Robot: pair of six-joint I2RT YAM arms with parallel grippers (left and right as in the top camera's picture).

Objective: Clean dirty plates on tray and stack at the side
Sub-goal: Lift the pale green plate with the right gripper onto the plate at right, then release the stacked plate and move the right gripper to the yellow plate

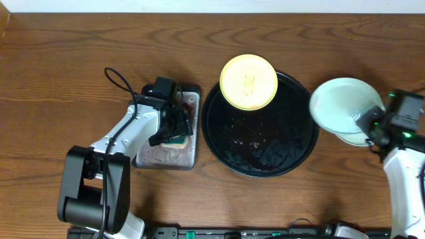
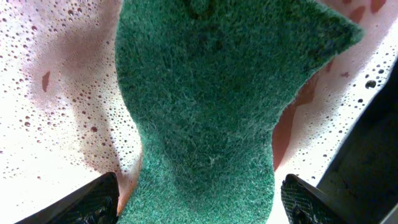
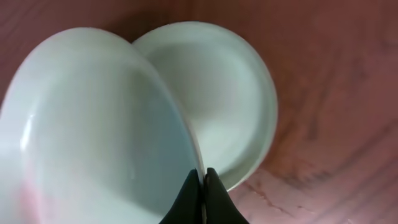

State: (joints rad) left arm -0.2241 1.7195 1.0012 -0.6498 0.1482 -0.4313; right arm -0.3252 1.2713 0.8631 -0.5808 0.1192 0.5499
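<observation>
The black tray (image 1: 292, 143) lies mid-table with greyish smears and droplets in it. The pale yellow plate (image 1: 248, 81) sits over its far-left rim with faint marks at its middle. My right gripper (image 1: 369, 123) is shut on the rim of a mint-blue plate (image 1: 340, 101), held tilted just above the second mint-blue plate (image 1: 355, 139) on the table right of the tray. The right wrist view shows the fingers (image 3: 202, 180) pinching the held plate (image 3: 93, 137) over the lower plate (image 3: 236, 93). My left gripper (image 1: 174, 126) is open around a green sponge (image 2: 205, 93).
The small grey metal tray (image 1: 163, 156) left of the black tray holds foamy, reddish water (image 2: 56, 93), with the sponge lying in it. My left arm reaches over it from the front left. Bare wooden table lies at the back and far left.
</observation>
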